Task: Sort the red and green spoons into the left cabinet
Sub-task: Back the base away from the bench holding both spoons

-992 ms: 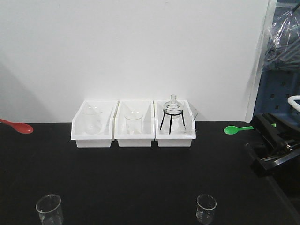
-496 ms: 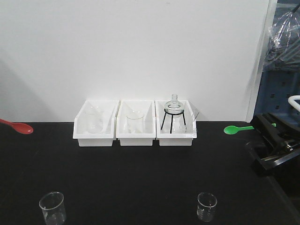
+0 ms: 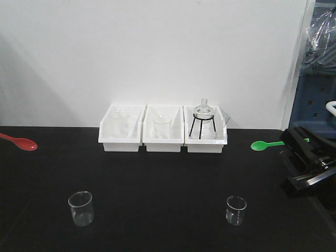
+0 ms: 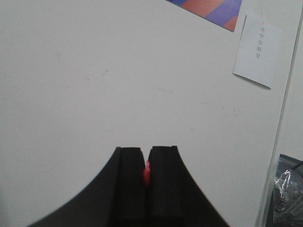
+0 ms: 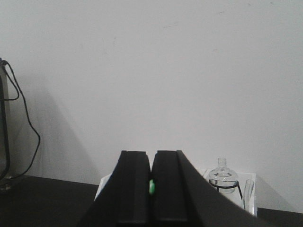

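The red spoon (image 3: 22, 143) pokes in from the left edge of the front view, bowl to the right, held above the black table. In the left wrist view my left gripper (image 4: 146, 150) is shut on it, a red sliver (image 4: 147, 173) showing between the black pads. The green spoon (image 3: 262, 145) hangs at the right, its handle running into my right gripper (image 3: 292, 140). The right wrist view shows my right gripper (image 5: 151, 153) shut on a green sliver (image 5: 151, 187). The left cabinet is out of view.
Three white bins (image 3: 163, 137) stand against the white wall, two holding beakers and one a flask on a black tripod (image 3: 203, 118). Two glass beakers (image 3: 81, 208) (image 3: 235, 210) stand on the black table (image 3: 157, 184). A blue panel (image 3: 317, 100) is at the far right.
The bins and both beakers have slid right and farther off in the front view, as the view pulls back. Both spoons and the right gripper hold the same place in frame.
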Motion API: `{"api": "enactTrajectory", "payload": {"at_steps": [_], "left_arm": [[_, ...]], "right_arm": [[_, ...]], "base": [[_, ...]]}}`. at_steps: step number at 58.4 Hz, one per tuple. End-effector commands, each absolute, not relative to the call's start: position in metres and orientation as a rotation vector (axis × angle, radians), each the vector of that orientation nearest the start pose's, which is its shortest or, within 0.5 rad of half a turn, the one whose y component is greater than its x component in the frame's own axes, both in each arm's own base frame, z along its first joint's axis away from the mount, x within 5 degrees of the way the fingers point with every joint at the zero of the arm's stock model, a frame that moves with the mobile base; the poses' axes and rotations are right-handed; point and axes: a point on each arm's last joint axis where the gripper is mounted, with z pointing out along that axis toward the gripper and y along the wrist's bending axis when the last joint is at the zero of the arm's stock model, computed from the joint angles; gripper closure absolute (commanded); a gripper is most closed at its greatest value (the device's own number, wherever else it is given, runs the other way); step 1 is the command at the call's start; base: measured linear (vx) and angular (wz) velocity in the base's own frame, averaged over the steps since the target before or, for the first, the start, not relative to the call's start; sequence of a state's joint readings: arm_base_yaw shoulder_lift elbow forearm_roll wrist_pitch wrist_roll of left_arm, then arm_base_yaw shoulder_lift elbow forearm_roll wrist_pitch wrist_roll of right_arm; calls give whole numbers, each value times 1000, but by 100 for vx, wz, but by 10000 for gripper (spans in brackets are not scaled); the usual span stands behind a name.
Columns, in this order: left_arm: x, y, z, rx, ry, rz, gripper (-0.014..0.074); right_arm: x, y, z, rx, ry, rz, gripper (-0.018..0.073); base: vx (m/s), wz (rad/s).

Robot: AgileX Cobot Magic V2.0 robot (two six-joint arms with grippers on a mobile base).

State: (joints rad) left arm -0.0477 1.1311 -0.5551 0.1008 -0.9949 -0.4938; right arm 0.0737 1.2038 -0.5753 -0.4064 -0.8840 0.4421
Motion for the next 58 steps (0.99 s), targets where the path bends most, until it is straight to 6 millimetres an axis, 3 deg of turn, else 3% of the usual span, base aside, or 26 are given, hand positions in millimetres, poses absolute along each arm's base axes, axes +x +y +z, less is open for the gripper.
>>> {"api": "enactTrajectory", "payload": {"at_steps": [1, 58], "left_arm": [[219, -18, 358, -116, 963, -499, 540], [219, -18, 358, -116, 963, -499, 540]], "right_arm": [[236, 45, 335, -204, 1164, 430, 479], [236, 45, 335, -203, 1166, 429, 479]], "base": [[-23, 13], [-19, 12]]}}
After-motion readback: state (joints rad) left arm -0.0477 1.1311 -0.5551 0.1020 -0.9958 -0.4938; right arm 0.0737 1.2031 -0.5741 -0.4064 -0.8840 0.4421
